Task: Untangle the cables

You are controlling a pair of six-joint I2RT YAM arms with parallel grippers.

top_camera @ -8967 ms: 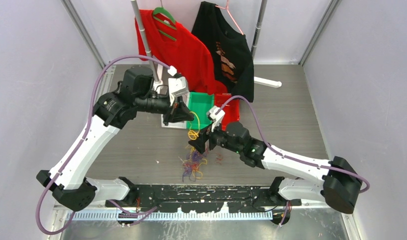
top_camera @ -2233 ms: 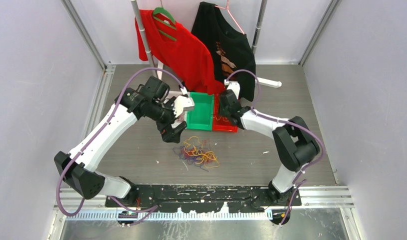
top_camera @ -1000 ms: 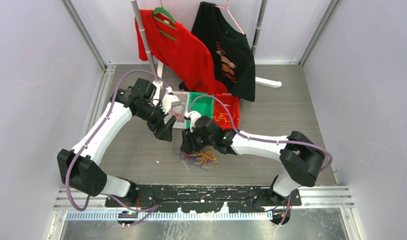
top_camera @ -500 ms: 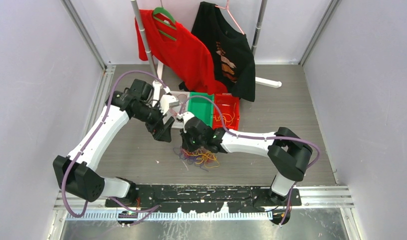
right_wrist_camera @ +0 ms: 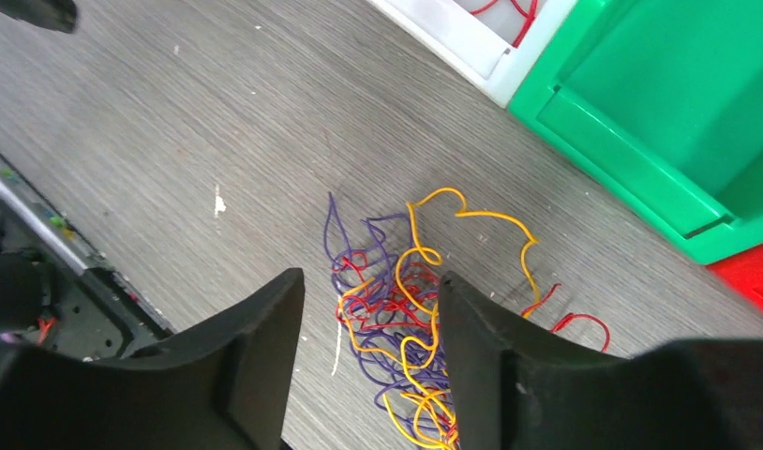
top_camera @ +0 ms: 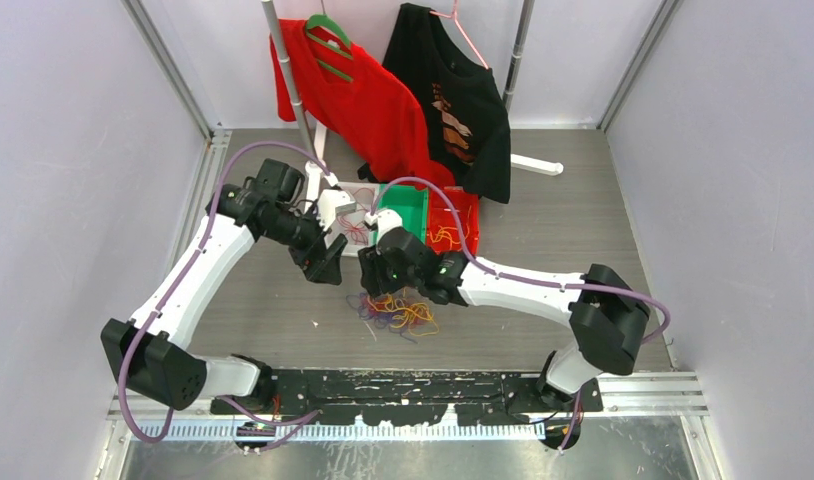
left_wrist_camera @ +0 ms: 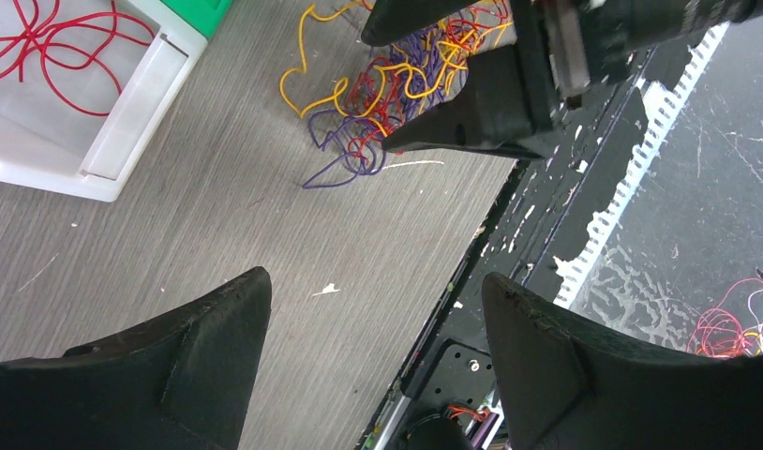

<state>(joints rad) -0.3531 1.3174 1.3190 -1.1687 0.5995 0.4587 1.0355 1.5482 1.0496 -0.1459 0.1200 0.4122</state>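
Right pincer (right_wrist_camera: pixel 368 281) hangs directly over the cables (right_wrist_camera: pixel 396 323), jaws parted to a middling gap, nothing between them. The tangle lies on the tabletop (top_camera: pixel 583 250) close to the near edge, about midway along it: red, yellow and purple, all knotted into one heap. Left pincer (left_wrist_camera: pixel 375 279) is spread wide and empty, just beside the white bin (left_wrist_camera: pixel 125 131) and apart from the pile.

As I read it, the job is to take one strand, not a bunch. That yellow strand (right_wrist_camera: pixel 471 220) loops clear of the heap on its far side, toward the green bin (right_wrist_camera: pixel 640 141), so it's my best candidate. I'd come straight down, close on that loop alone, then lift slowly so the others can slip off. If the whole heap drags along, the left can pin it.

As for room, there's bare tabletop toward the left edge, good for pulling a strand out. The bins crowd the far side, the near edge is close, and my two pincers sit near each other, so there's a risk of a clash.
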